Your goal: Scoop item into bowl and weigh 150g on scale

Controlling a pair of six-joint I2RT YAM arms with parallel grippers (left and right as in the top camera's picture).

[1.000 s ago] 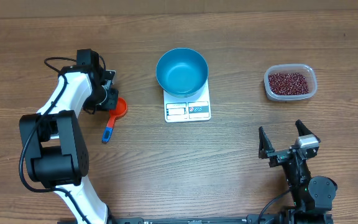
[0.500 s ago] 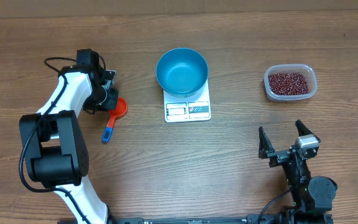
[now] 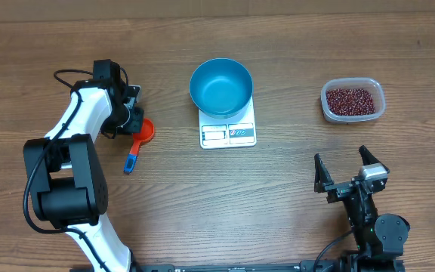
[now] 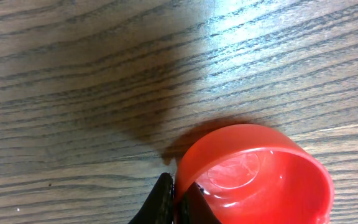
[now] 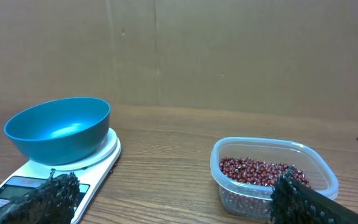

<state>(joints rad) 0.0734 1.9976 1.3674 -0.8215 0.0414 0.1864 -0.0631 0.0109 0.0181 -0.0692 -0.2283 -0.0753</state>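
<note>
An empty blue bowl (image 3: 220,87) (image 5: 58,127) stands on the white scale (image 3: 229,134) (image 5: 98,158) at the table's middle back. The red-brown beans (image 3: 350,99) (image 5: 257,171) lie in a clear plastic tub (image 3: 378,106) (image 5: 312,165) at the back right. A red scoop (image 3: 146,131) (image 4: 260,174) with a blue handle (image 3: 131,161) rests on the wood left of the scale. My left gripper (image 3: 135,121) (image 4: 178,198) is shut on the red scoop's rim, one finger inside the cup and one outside. Near the front right, my right gripper (image 3: 347,172) (image 5: 176,199) stands open and holds nothing.
The wooden table (image 3: 278,196) runs to a brown cardboard wall (image 5: 229,56) behind the bowl and the tub. A black cable (image 3: 70,75) loops beside the left arm.
</note>
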